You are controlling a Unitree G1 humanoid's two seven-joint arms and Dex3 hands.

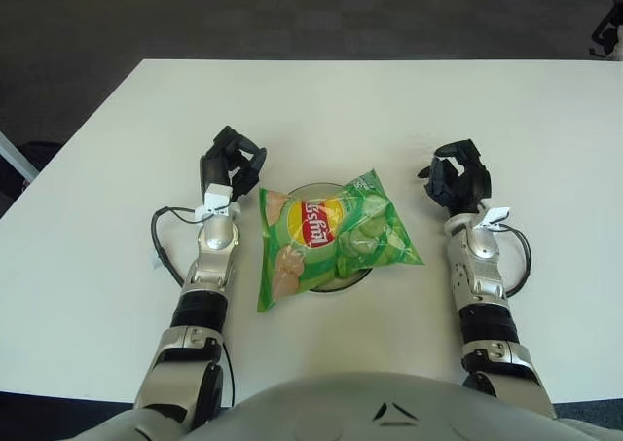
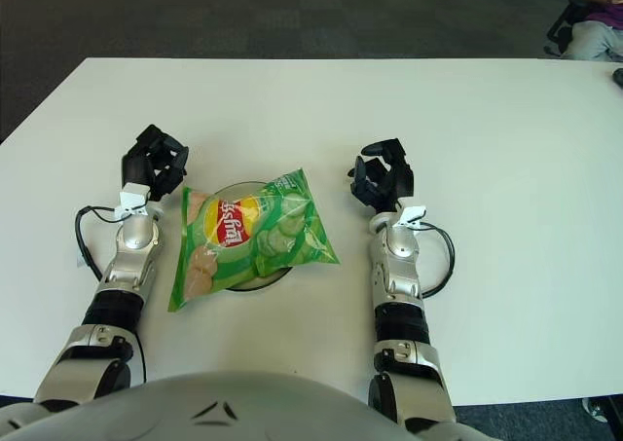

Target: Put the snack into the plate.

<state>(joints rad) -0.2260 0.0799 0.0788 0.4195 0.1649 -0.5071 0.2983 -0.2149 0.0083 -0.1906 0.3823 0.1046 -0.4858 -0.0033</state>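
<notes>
A green Lay's snack bag (image 1: 326, 238) lies flat across a shallow plate (image 1: 316, 189), covering most of it; only the plate's far rim and a bit of its near edge show. My left hand (image 1: 232, 163) shows just left of the bag, fingers curled and holding nothing. My right hand (image 1: 456, 178) is to the right of the bag, apart from it, fingers curled loosely with nothing in them. Both forearms stretch toward me along the white table (image 1: 389, 100).
A black cable (image 1: 161, 235) loops beside my left forearm and another (image 1: 519, 261) beside my right wrist. The table's far edge meets dark carpet (image 1: 292, 18). A seated person (image 2: 594, 22) shows at the far right.
</notes>
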